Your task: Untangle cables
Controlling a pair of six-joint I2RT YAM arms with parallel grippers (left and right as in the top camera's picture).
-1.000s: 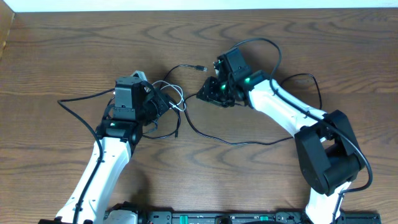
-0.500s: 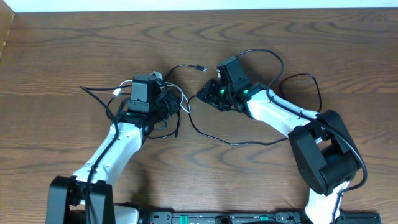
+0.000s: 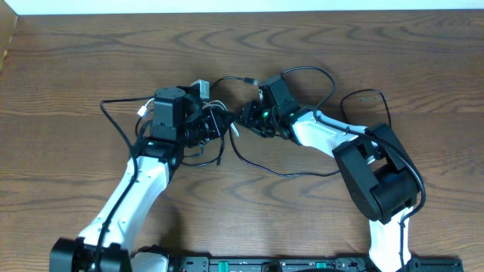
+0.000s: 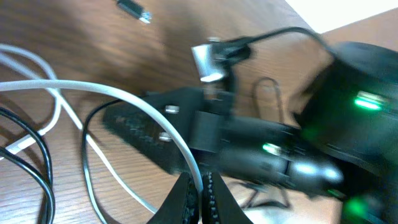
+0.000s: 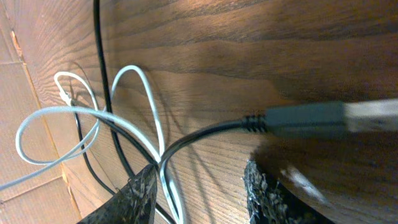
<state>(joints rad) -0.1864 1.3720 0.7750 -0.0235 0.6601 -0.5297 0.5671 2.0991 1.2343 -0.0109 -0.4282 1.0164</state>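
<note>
From overhead, the left pincer [image 3: 219, 125] and right pincer [image 3: 248, 115] sit just beside each other mid-counter [image 3: 76, 60]. The white cable [image 3: 215, 104] is bunched between them, and the black cable [image 3: 280, 172] loops out toward the front. At this range any sideways pull could knock the two together.

The left wrist view shows the left pincer [image 4: 199, 186] pinched tight on the white cable [image 4: 124, 93], with the black cable [image 4: 37, 155] crossing beside it. Pulling now might tighten the crossing rather than free it.

In the right wrist view, the right pincer [image 5: 202, 186] stands partly apart and holds nothing. The black cable [image 5: 205, 130], near its plug [image 5: 305, 119], and the white cable [image 5: 143, 81] both run into its gap. Closing here risks catching both.
</note>
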